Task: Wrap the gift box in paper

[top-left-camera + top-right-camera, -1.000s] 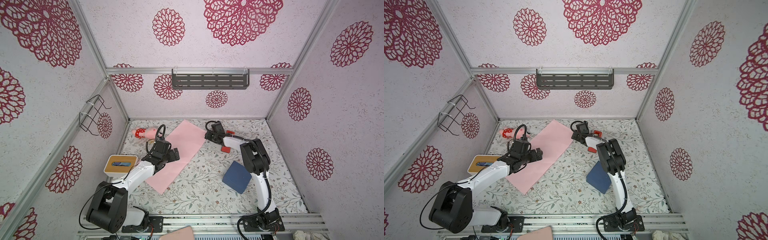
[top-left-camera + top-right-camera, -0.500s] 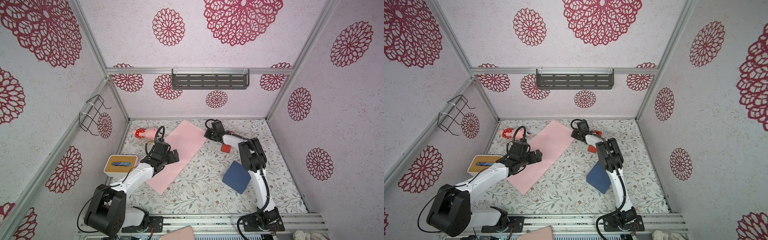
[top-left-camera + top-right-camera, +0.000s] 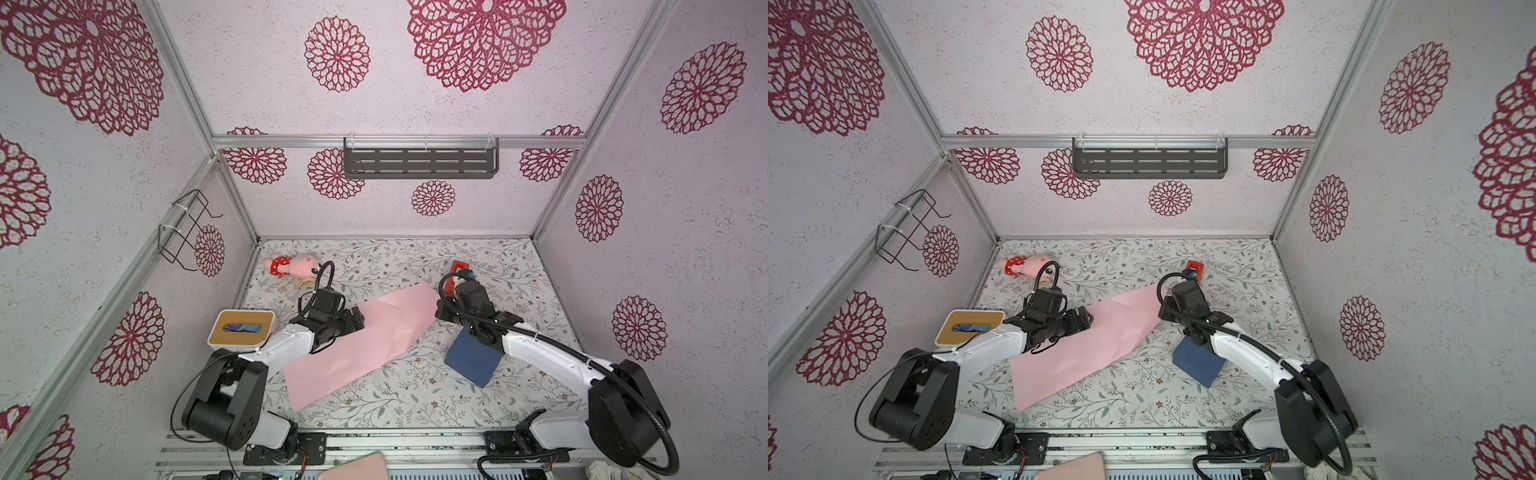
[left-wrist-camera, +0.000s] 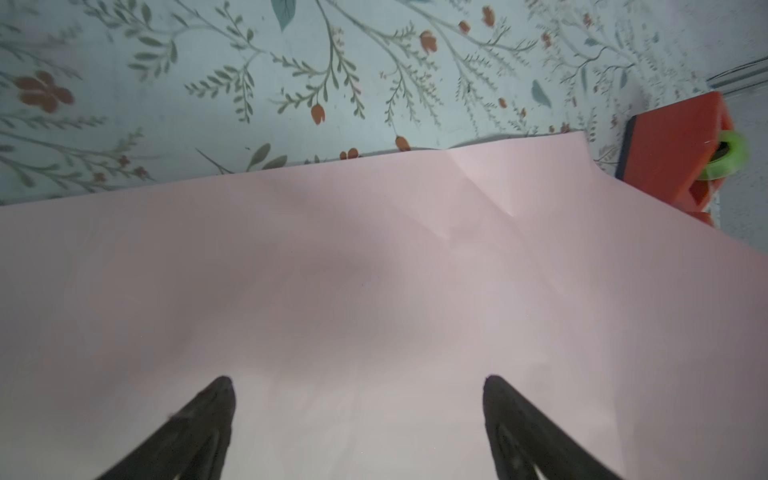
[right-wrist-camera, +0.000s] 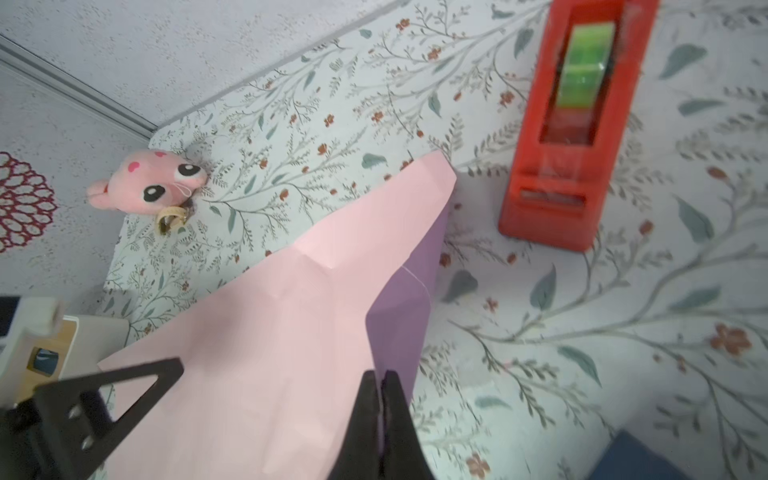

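The paper [image 3: 365, 345] is laid slantwise on the counter [image 3: 415, 403], long axis from near left to far right. Its far end is pinched in the clenched right claw [image 5: 381, 395]; the left claw [image 4: 357, 382] is held spread above it. The gift box [image 3: 471, 361] is seen off the sheet, toward the near-right corner, nearest the right claw.

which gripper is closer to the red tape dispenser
Right. The right gripper, shut on the paper's edge, sits just short of the tape dispenser; the left gripper is open over the sheet's opposite side, well away.
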`<state>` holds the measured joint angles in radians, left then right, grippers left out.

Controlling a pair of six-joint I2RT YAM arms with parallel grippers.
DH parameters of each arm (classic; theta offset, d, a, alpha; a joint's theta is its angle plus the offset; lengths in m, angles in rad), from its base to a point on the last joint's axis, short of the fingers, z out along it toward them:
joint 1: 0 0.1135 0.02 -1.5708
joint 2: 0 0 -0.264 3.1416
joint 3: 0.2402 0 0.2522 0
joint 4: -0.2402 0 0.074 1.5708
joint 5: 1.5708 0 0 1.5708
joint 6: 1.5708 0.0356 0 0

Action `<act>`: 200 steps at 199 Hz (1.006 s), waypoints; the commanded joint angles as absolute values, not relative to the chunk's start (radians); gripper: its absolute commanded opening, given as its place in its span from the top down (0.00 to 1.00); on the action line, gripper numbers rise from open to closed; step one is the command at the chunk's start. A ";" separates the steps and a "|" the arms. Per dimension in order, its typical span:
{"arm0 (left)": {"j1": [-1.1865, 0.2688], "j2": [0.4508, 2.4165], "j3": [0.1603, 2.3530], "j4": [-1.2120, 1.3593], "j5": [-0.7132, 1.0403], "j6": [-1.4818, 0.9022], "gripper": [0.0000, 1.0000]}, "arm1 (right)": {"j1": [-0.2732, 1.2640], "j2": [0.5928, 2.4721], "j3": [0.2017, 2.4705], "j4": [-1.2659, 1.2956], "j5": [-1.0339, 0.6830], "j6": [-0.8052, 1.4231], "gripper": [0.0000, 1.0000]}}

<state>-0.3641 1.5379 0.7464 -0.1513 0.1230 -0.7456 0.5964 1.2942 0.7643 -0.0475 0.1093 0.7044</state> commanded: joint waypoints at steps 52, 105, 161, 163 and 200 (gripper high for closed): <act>-0.387 1.825 0.922 -0.098 0.183 -0.759 0.10 | 0.695 1.244 0.679 -0.046 0.169 0.812 0.96; -0.375 1.940 1.100 -0.184 0.112 -0.661 0.10 | 0.721 1.290 0.675 -0.028 0.052 0.815 0.92; -0.344 1.984 1.289 -0.259 0.080 -0.595 0.10 | 0.721 1.257 0.787 -0.334 -0.044 0.680 0.63; -0.344 1.982 1.294 -0.262 0.079 -0.594 0.10 | 0.721 1.254 0.793 -0.351 -0.041 0.674 0.62; -0.372 1.816 1.255 -0.214 0.143 -0.634 0.10 | 0.641 1.114 0.841 -0.548 0.054 0.628 0.38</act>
